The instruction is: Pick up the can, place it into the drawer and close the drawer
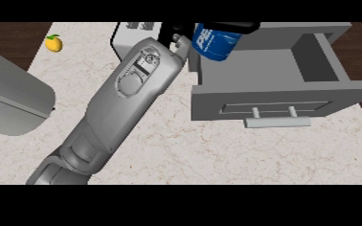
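A blue can (216,42) with white lettering is held tilted over the back left corner of the open grey drawer (247,84). My left hand (176,32) is shut on the can, black fingers (233,27) curled over its top. The grey forearm (134,84) runs up from the lower left edge. The drawer is pulled out toward me, its inside bare, and its bar handle (277,122) is on the front face. The can's lower end is level with the drawer's left wall; I cannot tell whether it touches. My right hand does not show.
A yellow lemon (53,43) lies at the counter's far left. A light grey appliance (133,36) stands behind my forearm. A large grey rounded object (21,103) sits at the left edge. Marbled counter (212,155) spreads in front of the drawer.
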`<state>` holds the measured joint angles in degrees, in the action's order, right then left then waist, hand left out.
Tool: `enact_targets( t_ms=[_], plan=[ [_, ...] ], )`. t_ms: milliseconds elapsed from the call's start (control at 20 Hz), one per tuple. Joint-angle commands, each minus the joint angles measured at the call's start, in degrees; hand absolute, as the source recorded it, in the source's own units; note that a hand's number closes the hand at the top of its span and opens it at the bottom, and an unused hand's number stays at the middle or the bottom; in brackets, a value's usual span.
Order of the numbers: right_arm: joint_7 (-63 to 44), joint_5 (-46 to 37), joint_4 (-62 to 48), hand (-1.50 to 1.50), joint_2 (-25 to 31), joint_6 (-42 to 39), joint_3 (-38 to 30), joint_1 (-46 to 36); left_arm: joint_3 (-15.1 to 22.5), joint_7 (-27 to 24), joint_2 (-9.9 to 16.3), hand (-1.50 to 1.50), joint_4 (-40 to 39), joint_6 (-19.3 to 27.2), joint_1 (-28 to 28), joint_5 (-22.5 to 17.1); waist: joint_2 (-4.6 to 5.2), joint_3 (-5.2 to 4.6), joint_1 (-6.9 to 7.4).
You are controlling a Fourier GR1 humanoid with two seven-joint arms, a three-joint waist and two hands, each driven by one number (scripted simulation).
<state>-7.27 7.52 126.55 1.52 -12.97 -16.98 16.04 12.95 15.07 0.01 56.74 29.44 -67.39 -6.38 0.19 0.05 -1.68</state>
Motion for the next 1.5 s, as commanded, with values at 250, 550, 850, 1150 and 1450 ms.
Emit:
enact_targets(
  t_ms=[250,550,850,1150,1450],
  plan=[
    [2.2,-1.3,-0.5,-1.5,-0.9,-1.6,1.5,0.7,4.2,-2.8,0.0,1.5,-14.9,4.2,-11.1,-7.0,0.28,0.04,-1.43],
    [1.9,2.3,-2.3,-1.5,1.1,-2.1,-2.4,0.1,2.2,-5.5,0.0,1.5,-21.5,0.9,-15.7,-8.4,0.22,0.05,-0.99],
    [-3.5,-2.6,-0.9,-1.5,0.3,1.6,2.4,-5.9,8.4,-7.7,0.0,1.5,-26.4,4.1,-17.4,-15.3,0.69,0.06,-2.79],
    [-1.5,-3.2,-2.5,-1.5,0.1,1.5,2.1,-5.3,11.4,-9.9,0.0,1.5,-30.6,4.1,-18.7,-17.6,0.81,0.08,-3.09],
    [-1.3,-2.9,-4.9,-1.5,1.1,1.3,1.8,-8.3,15.9,-14.2,0.0,1.5,-32.0,7.1,-15.7,-19.9,1.23,0.11,-4.11]
  ],
)
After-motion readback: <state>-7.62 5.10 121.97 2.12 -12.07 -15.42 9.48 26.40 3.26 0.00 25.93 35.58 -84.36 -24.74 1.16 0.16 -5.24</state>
